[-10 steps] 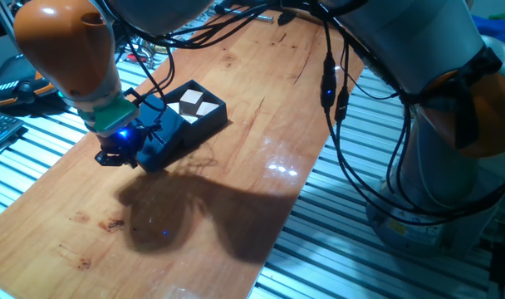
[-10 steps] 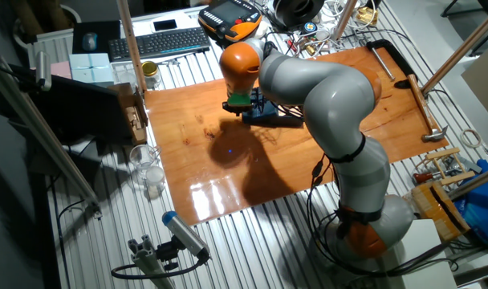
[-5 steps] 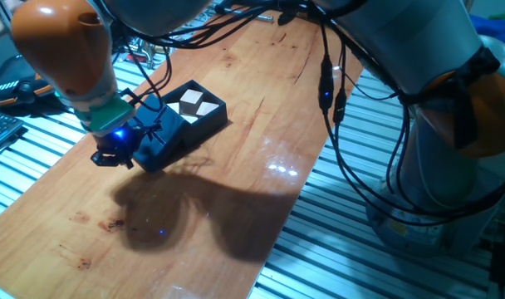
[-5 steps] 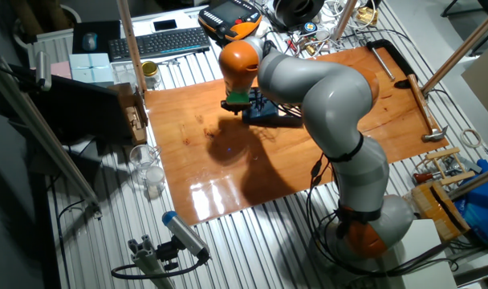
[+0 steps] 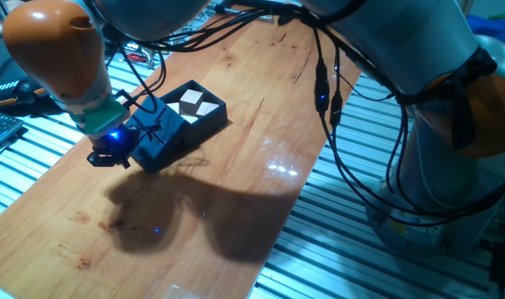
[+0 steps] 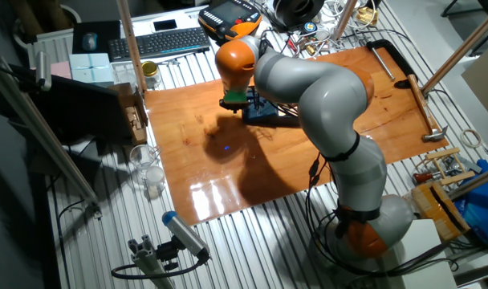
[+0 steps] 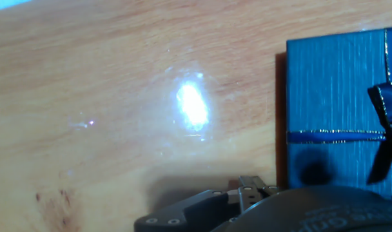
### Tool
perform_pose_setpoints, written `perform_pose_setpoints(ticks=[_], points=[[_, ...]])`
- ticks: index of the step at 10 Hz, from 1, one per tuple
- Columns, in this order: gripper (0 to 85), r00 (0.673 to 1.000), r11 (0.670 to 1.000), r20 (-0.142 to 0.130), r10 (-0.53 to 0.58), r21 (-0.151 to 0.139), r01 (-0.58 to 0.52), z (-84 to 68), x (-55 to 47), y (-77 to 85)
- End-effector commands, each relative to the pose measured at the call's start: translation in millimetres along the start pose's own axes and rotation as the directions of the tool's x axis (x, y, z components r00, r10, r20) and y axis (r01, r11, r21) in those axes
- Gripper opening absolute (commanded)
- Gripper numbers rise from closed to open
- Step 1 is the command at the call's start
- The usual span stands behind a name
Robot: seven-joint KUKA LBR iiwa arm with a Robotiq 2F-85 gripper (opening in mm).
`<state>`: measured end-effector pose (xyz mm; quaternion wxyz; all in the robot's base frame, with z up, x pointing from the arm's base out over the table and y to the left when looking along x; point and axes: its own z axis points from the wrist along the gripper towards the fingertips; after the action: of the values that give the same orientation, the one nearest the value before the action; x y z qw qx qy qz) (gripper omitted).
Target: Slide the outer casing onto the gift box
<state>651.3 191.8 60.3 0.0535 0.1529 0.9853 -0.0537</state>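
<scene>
Beside the bow-topped navy cardboard sleeve (image 5: 157, 137), partly over a navy tray (image 5: 204, 112) of tan and white squares, the hand (image 5: 109, 155) hovers, grip unclear.

Outer casing (image 7: 334, 109) navy, fine-striped, gold-edged ribbon; gift box (image 5: 204, 112) squares seemingly tan, white.

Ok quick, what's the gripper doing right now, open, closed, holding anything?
Gripper: beside the outer casing, above the table; whether the fingers are open or shut cannot be told. Nothing visibly held.
</scene>
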Motion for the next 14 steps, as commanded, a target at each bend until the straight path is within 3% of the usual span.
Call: perform_pose_setpoints(ticks=[1,9,14], points=[[0.0,1.0,1.0,0.0,0.008,0.004,-0.008,1.2,-2.1,0.4],[0.0,1.0,1.0,0.007,0.009,0.029,-0.009,13.4,-15.5,-6.0],[0.0,1.0,1.0,0.009,-0.006,0.026,0.006,19.9,-21.7,-19.3]])
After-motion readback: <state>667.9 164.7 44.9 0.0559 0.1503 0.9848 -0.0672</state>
